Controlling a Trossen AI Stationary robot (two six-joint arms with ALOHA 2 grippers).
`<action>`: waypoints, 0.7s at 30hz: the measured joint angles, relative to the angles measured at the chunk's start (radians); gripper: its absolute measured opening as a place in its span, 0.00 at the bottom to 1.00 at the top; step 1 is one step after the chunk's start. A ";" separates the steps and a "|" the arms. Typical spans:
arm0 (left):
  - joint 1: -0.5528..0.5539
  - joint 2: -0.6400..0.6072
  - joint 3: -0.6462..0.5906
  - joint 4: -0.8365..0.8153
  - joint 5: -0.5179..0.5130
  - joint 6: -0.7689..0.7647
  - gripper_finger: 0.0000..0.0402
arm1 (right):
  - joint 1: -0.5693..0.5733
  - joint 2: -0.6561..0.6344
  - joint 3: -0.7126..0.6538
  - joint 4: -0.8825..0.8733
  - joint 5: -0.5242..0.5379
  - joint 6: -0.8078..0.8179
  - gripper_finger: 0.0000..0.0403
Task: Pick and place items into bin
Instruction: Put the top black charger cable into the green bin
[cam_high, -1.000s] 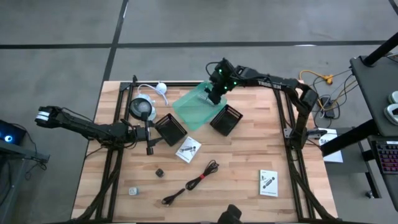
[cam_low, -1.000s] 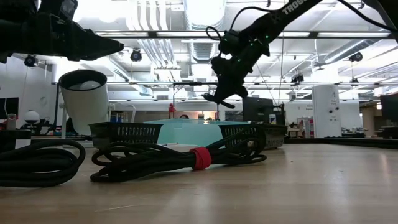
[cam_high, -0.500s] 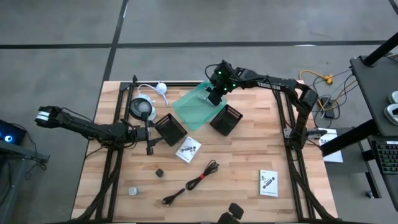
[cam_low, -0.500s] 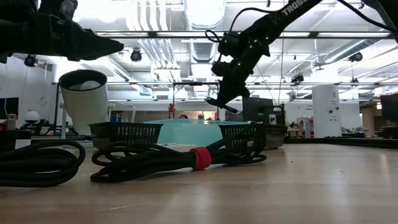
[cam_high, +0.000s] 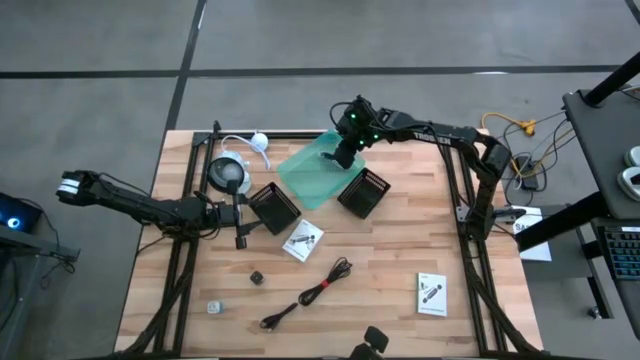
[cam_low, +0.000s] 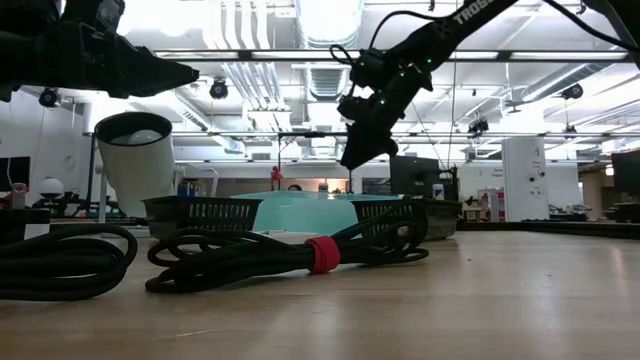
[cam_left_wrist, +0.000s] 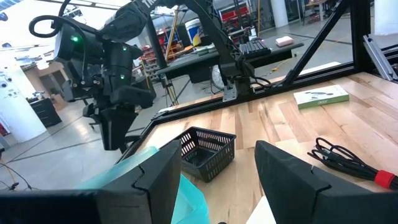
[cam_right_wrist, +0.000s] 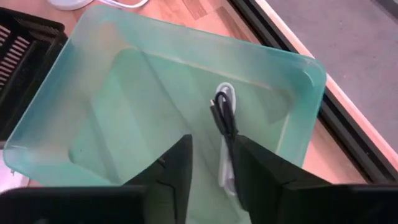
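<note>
My right gripper (cam_high: 345, 155) hangs open above the pale green bin (cam_high: 312, 172), with nothing between its fingers (cam_right_wrist: 168, 168). In the right wrist view a thin black piece on a white one (cam_right_wrist: 224, 118) lies on the bin's floor (cam_right_wrist: 143, 124). My left gripper (cam_high: 240, 225) waits open left of centre, beside a black basket (cam_high: 275, 205). On the table lie a black cable with a red tie (cam_high: 318, 290), two white printed packets (cam_high: 302, 240) (cam_high: 431, 293), a tiny black cube (cam_high: 256, 277) and a tiny pale piece (cam_high: 214, 307).
A second black basket (cam_high: 363, 192) stands right of the bin. A white round cup (cam_high: 228, 175) and a white cord (cam_high: 250, 142) sit at the far left. Black frame rails (cam_high: 460, 200) run along the table's sides. Bare wood lies at the near right.
My right gripper has let go of a dark stick-like piece that stuck out below its fingers above the bin. The piece has tipped and dropped away. The gripper itself has stayed over the bin.
</note>
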 joint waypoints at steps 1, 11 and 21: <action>0.000 0.000 0.000 0.000 0.000 0.000 0.47 | 0.003 0.000 0.000 0.000 0.000 0.000 0.30; 0.000 0.000 0.000 0.000 0.000 0.000 0.47 | 0.101 -0.014 0.004 -0.093 -0.105 -0.102 0.39; 0.000 0.001 -0.001 0.000 0.000 0.000 0.47 | 0.387 -0.016 0.004 -0.160 -0.105 -0.252 0.37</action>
